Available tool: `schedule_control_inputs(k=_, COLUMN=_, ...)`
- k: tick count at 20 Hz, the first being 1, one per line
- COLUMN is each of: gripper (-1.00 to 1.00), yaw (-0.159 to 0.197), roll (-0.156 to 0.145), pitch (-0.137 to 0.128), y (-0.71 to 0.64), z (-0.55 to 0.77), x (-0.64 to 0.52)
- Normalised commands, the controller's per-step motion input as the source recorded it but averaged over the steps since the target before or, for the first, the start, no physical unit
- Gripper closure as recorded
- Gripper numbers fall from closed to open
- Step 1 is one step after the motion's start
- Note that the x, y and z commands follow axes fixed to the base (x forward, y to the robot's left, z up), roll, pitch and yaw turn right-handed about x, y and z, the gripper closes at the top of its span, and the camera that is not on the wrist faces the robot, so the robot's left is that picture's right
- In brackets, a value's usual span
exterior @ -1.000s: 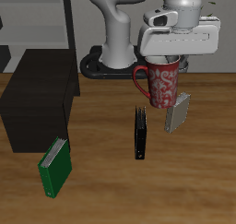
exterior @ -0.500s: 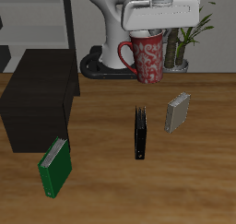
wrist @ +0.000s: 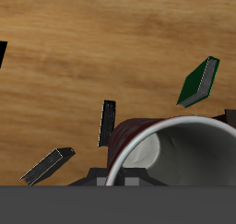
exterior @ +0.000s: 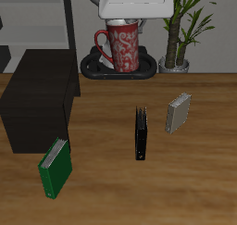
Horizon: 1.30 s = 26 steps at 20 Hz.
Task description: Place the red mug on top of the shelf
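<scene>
We've got the red mug point(exterior: 120, 49) up in the air, hanging upright under the gripper point(exterior: 131, 21), well clear of the wooden surface point(exterior: 185, 173) and in front of the robot's base. Jaws are pinching the mug at its rim — the wrist view shows that grey rim right up against the gripper body point(wrist: 118, 202), dark inside facing the camera. The mug's loop handle points toward the shelf point(exterior: 37, 99), the low black box sitting on the surface nearer that side; the mug is near it but apart from it, higher than its top and farther back, not over it. On the surface below we see three books — a green book point(exterior: 55, 167) standing just in front of the shelf, a black book point(exterior: 141, 133) mid-surface, a grey book point(exterior: 179, 113) beside it and a bit farther back. A potted plant point(exterior: 180, 25) stands at the back beside the mug, and a pale grey rack point(exterior: 37, 16) rises behind the shelf.
</scene>
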Motion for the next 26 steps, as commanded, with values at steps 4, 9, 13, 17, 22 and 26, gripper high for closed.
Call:
schedule_control_inputs(k=4, gripper=1.00, yaw=-0.020, roll=-0.024, pitch=0.019, y=-0.47, z=0.09, x=-0.19)
schedule_control_inputs(k=9, gripper=1.00, yaw=-0.020, roll=-0.009, pitch=0.013, y=-0.43, z=0.11, x=-0.15)
schedule_control_inputs(k=13, gripper=1.00, yaw=0.016, roll=0.001, pitch=0.009, y=-0.51, z=0.08, x=-0.16)
schedule_control_inputs(k=17, gripper=1.00, yaw=0.003, roll=-0.003, pitch=0.025, y=-0.40, z=0.06, x=-0.04)
schedule_control_inputs(k=22, gripper=1.00, yaw=-0.028, roll=-0.025, pitch=0.032, y=-0.48, z=0.09, x=-0.01)
schedule_control_inputs(k=26, gripper=1.00, yaw=-0.011, roll=-0.015, pitch=0.009, y=-0.47, z=0.06, x=-0.02)
